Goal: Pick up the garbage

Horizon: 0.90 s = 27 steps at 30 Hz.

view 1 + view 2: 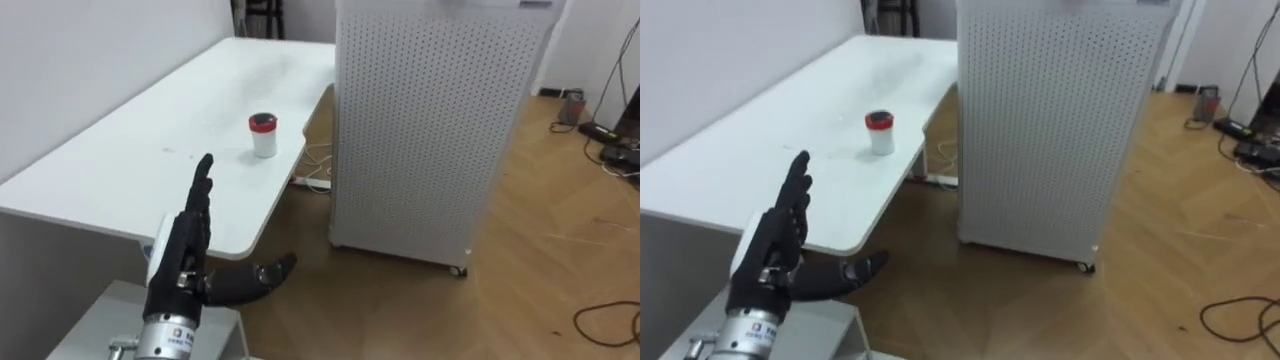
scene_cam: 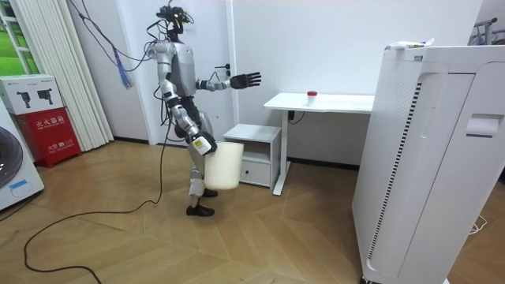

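Left hand is hovering outstretched, fingers straight, thumb spread, holding nothing | red-lidded cup is standing on white desk, well ahead | advising: stepping closer, then wrapping the cup's body below its lid | right hand is hanging at white bin, grip unreadable | counting: one cup, one desk, one bin
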{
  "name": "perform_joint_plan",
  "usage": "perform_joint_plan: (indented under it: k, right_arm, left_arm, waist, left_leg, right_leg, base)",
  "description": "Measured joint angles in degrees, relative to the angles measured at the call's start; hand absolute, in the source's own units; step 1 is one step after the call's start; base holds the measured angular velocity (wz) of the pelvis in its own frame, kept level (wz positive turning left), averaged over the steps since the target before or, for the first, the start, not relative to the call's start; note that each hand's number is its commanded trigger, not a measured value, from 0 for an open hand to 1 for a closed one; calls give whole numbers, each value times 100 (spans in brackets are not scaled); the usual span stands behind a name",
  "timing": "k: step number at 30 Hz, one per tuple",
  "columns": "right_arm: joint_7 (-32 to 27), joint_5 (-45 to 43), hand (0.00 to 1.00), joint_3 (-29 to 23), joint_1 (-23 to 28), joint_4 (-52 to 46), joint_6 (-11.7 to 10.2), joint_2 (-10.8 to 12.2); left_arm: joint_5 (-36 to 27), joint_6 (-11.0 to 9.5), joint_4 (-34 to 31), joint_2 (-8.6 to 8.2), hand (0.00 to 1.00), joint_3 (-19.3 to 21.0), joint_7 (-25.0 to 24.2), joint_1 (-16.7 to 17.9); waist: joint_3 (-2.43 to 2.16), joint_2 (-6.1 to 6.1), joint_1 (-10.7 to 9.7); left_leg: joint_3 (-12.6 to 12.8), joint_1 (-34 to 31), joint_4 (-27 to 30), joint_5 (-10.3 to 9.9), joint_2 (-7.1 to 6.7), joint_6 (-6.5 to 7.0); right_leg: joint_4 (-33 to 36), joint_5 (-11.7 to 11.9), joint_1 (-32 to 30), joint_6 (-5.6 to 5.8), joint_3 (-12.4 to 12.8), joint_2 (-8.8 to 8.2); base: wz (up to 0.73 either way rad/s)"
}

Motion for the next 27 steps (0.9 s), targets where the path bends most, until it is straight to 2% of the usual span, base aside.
perform_joint_plan:
  k: [3, 6, 10, 11, 13, 14, 15, 16, 17, 18, 19, 20, 21, 22, 23, 24, 25, 26, 27]
  right_arm:
    - [-49, 6, 100, 5, 2, -11, -48, 7]
    - [-40, 8, 100, 5, -1, -50, -49, 45]
    - [26, 12, 100, 105, -1, -96, -48, 52]
    - [25, 16, 100, 168, 0, -150, -45, 53]
    - [36, 13, 100, 222, -7, -258, -43, 57]
    - [45, 11, 100, 232, -7, -261, -43, 70]
    - [85, 6, 100, 231, 4, -263, -43, 87]
    - [81, -25, 100, 220, 5, -263, -42, 76]
    - [73, -36, 100, 225, 7, -271, -42, 74]
    - [74, -25, 100, 243, 11, -277, -42, 79]
    - [73, -4, 100, 245, 41, -276, -42, 41]
    - [69, 18, 100, 242, 48, -275, -41, 10]
    - [64, 29, 100, 237, 45, -275, -40, -20]
    - [53, 36, 100, 233, 43, -275, -37, -33]
    - [11, 40, 100, 236, 43, -269, -22, -24]
    - [4, 43, 100, 261, 46, -240, 5, -25]
    - [3, 45, 100, 344, 69, -222, 53, -35]
    - [4, 45, 100, 388, 72, -220, 86, -31]
    - [12, 12, 100, 462, 72, -203, 174, -5]
  left_arm:
    - [0, -1, 0, 2, 0, 3, 173, -1]
    - [-4, -2, 7, 2, 0, 10, 270, 4]
    - [-11, -2, 47, 7, 0, 9, 273, 11]
    - [-11, -2, 46, 14, 0, 11, 273, 30]
    - [-9, 4, 49, 33, 0, 20, 255, 98]
    - [-20, 5, 51, 38, 0, 22, 238, 97]
    - [-24, 5, 53, 33, 0, 24, 222, 96]
    - [-19, 5, 67, 16, 0, 24, 215, 99]
    - [-18, 5, 73, 18, 0, 25, 215, 99]
    - [-16, 5, 84, 25, 0, 29, 215, 100]
    - [-21, 5, 117, -6, 0, 19, 209, 111]
    - [-28, 5, 118, -19, 0, 8, 206, 111]
    - [-59, 0, 120, -17, 0, 9, 201, 101]
    - [-88, -1, 124, -10, 0, 17, 208, 101]
    - [-141, -2, 133, -4, 0, 22, 222, 107]
    - [-143, -7, 139, 3, 0, 24, 223, 116]
    - [-179, -70, 182, 4, 0, 23, 223, 117]
    - [-206, -101, 215, 9, 0, 26, 224, 117]
    - [-219, -100, 255, 7, 0, 38, 222, 154]
  waist:
    - [49, 83, 5]
    - [47, 160, 16]
    - [52, 154, 13]
    - [66, 139, 27]
    - [92, 133, 70]
    - [94, 129, 86]
    - [104, 130, 102]
    - [126, 195, 97]
    - [125, 223, 99]
    - [133, 200, 120]
    - [133, 159, 117]
    - [122, 154, 117]
    - [124, 159, 128]
    - [123, 153, 156]
    - [128, 135, 203]
    - [125, 131, 279]
    - [118, 123, 316]
    - [118, 104, 322]
    - [66, 20, 318]
  left_leg:
    - [22, 38, -28, -44, 14, 15]
    - [68, 54, -104, -44, 21, 16]
    - [116, 134, -16, -62, 93, -3]
    - [122, 104, 193, -128, 118, -39]
    - [121, -115, 1069, -423, 232, -131]
    - [119, -235, 1398, -472, 266, -136]
    - [112, -525, 2154, -468, 333, -153]
    - [97, -784, 2819, -406, 461, -167]
    - [100, -896, 3104, -341, 512, -181]
    - [69, -1127, 3589, -87, 535, -157]
    - [-34, -1345, 3868, 75, 466, -187]
    - [-77, -1478, 3823, 45, 400, -140]
    - [-58, -1753, 3585, -22, 291, -38]
    - [-34, -1876, 3369, -31, 254, -22]
    - [-14, -2058, 2799, -16, 125, -46]
    - [-27, -2148, 1997, 100, 44, -161]
    - [-30, -2163, 1145, 283, -5, -201]
    - [-28, -2169, 806, 475, -25, -132]
    - [-30, -2156, 498, 921, -71, -78]
  right_leg:
    - [-101, -2, 55, 12, -13, 8]
    - [-152, -7, 59, 19, -21, 5]
    - [-144, -13, 175, 11, -172, 7]
    - [-95, -48, 174, -25, -200, 15]
    - [224, -312, 132, -115, -272, 63]
    - [319, -407, 127, -131, -312, 68]
    - [488, -561, 136, -182, -295, 104]
    - [631, -658, 168, -228, -288, 200]
    - [706, -713, 173, -272, -274, 244]
    - [851, -825, 234, -314, -158, 290]
    - [859, -873, 293, -349, -79, 295]
    - [849, -882, 296, -358, -77, 283]
    - [843, -912, 301, -370, -76, 241]
    - [841, -932, 309, -371, -75, 213]
    - [835, -962, 364, -340, -73, 152]
    - [824, -1030, 424, -329, -46, 129]
    - [808, -1133, 502, -308, -39, 128]
    - [809, -1197, 559, -296, -39, 121]
    - [789, -1330, 664, -242, -33, 43]
  base:
    - [-5]
    - [-10]
    - [-15]
    - [-31]
    - [-45]
    - [-27]
    - [-17]
    - [-14]
    - [-18]
    - [-7]
    - [0]
    - [7]
    - [0]
    - [-12]
    - [-24]
    - [-26]
    - [-14]
    - [-7]
    - [0]
